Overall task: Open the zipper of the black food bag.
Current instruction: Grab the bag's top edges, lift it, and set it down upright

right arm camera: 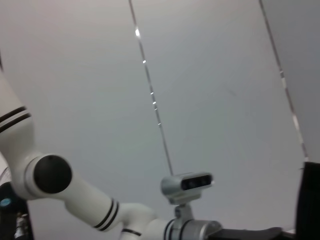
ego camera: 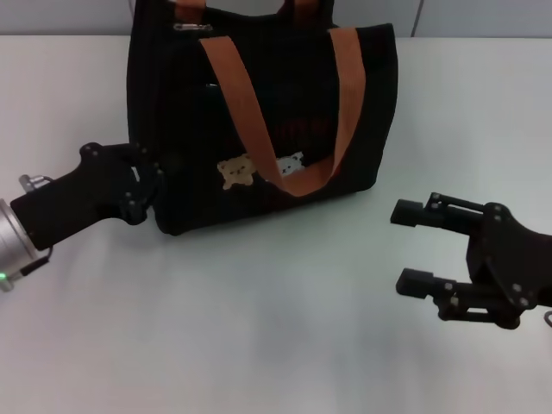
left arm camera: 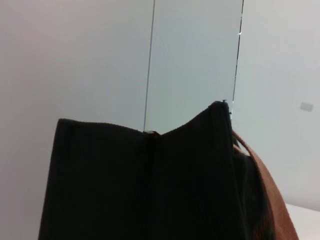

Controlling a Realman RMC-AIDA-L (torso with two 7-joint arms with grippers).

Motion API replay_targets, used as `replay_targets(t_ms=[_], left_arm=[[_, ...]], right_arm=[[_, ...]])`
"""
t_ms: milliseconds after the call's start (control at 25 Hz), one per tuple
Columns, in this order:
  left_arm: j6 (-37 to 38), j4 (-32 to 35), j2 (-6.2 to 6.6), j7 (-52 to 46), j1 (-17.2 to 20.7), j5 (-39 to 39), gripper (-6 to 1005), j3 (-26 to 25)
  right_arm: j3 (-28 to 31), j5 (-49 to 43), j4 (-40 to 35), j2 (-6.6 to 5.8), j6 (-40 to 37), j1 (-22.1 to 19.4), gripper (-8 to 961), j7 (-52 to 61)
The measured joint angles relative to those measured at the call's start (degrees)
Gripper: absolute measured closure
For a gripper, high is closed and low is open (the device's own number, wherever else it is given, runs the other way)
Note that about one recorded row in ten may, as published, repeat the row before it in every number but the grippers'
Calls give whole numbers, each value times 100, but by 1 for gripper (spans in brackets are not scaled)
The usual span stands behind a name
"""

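Note:
The black food bag (ego camera: pixel 259 121) stands upright at the back middle of the table, with orange-brown straps (ego camera: pixel 244 103) and two bear patches (ego camera: pixel 259 168) on its front. The zipper's silvery pull (ego camera: pixel 191 28) lies at the left end of the top rim; the rest of the zipper is barely visible. My left gripper (ego camera: pixel 145 185) grips the bag's lower left end. The left wrist view shows that end face (left arm camera: pixel 150 190) in its lower half. My right gripper (ego camera: pixel 407 247) is open and empty, low over the table to the right of the bag and apart from it.
The white table (ego camera: pixel 259 328) stretches in front of the bag. A pale panelled wall (left arm camera: pixel 100 60) rises behind. The right wrist view shows my left arm's white links (right arm camera: pixel 65 192) and a sliver of the bag (right arm camera: pixel 311 200).

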Motion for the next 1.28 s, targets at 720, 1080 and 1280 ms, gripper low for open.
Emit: replay_targets(t_ms=[720, 1080, 1280], left_arm=[[1220, 1938, 543, -823, 264, 45, 924, -7], [1879, 3675, 628, -1222, 223, 144, 924, 29], [1976, 4419, 455, -1408, 80, 485, 924, 68]], right_arm=[[192, 7, 4, -27, -8, -90, 187, 86], [167, -8, 41, 19, 127, -32, 188, 132], [142, -25, 181, 36, 498, 60, 189, 323]])
